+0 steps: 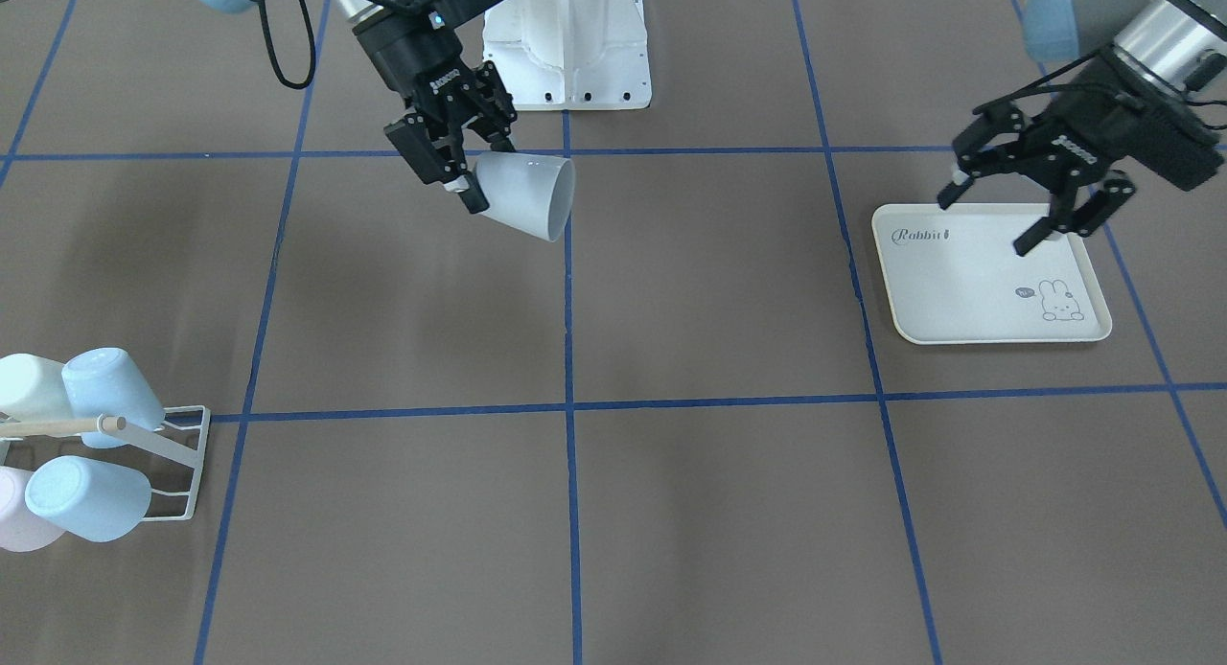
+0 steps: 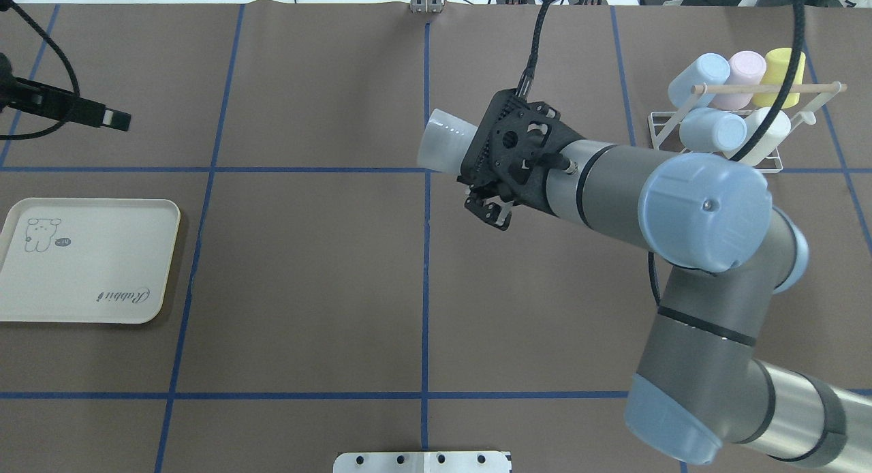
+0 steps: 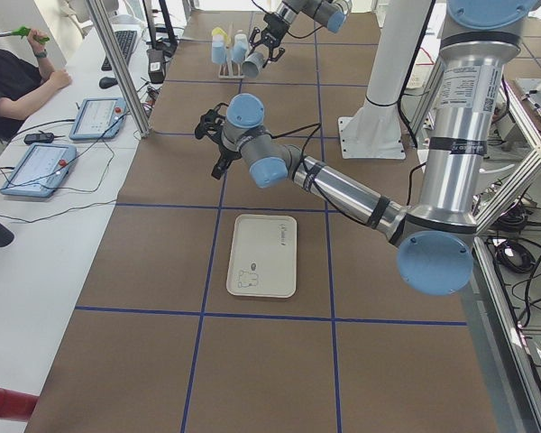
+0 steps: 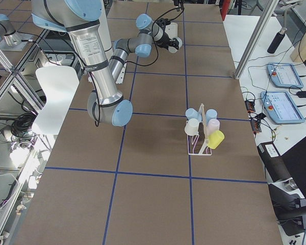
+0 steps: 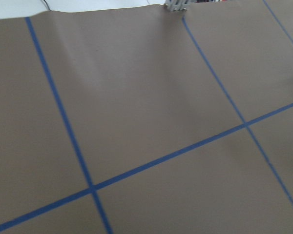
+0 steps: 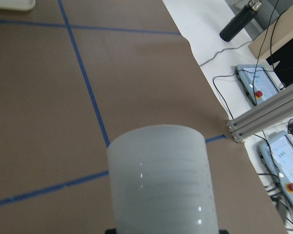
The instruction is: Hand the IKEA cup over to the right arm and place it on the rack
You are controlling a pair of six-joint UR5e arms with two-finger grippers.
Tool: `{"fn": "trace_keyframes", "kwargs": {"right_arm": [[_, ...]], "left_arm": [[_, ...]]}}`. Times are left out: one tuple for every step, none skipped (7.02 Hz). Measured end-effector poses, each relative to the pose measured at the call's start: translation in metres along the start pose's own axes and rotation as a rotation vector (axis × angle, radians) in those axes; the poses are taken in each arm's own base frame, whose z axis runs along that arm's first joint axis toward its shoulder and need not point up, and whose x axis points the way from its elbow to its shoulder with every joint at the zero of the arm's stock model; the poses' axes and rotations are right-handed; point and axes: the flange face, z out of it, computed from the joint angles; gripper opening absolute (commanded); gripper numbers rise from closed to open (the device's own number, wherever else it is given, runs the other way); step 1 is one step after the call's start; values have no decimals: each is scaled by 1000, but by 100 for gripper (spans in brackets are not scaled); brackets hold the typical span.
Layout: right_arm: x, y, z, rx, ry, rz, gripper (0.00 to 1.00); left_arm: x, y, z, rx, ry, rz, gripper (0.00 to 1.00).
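Observation:
My right gripper [image 1: 476,173] is shut on the narrow end of a pale white cup [image 1: 527,197] and holds it tilted in the air above the table's middle, mouth pointing away from the gripper. The cup shows beyond the wrist in the overhead view [image 2: 441,144] and fills the bottom of the right wrist view [image 6: 161,180]. The white wire rack [image 1: 184,464] with its wooden dowel stands at the table's right end [image 2: 715,129] and holds several cups. My left gripper [image 1: 992,222] is open and empty above the far edge of the tray.
A cream rabbit-print tray [image 1: 959,291] lies flat at the table's left end [image 2: 88,282], with nothing on it. Blue tape lines cross the brown table cover. The left wrist view shows mostly table cover and tape.

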Motion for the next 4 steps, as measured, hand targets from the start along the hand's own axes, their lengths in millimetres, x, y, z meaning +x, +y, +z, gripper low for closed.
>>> {"fn": "trace_keyframes", "kwargs": {"right_arm": [[29,17,-15,-109,38,-119,23],[54,38,-25,-213,58,-243,24],[79,65,-31,-309,66,-370,22],[103,103,-39,-412,70,-520,21]], "left_arm": [[-31,5,-16,-17,-59,59,100],[-61,10,-33,-34,-109,103,100],[-87,16,-46,-45,-145,131,100],[-104,21,-53,-52,-166,145,100]]}}
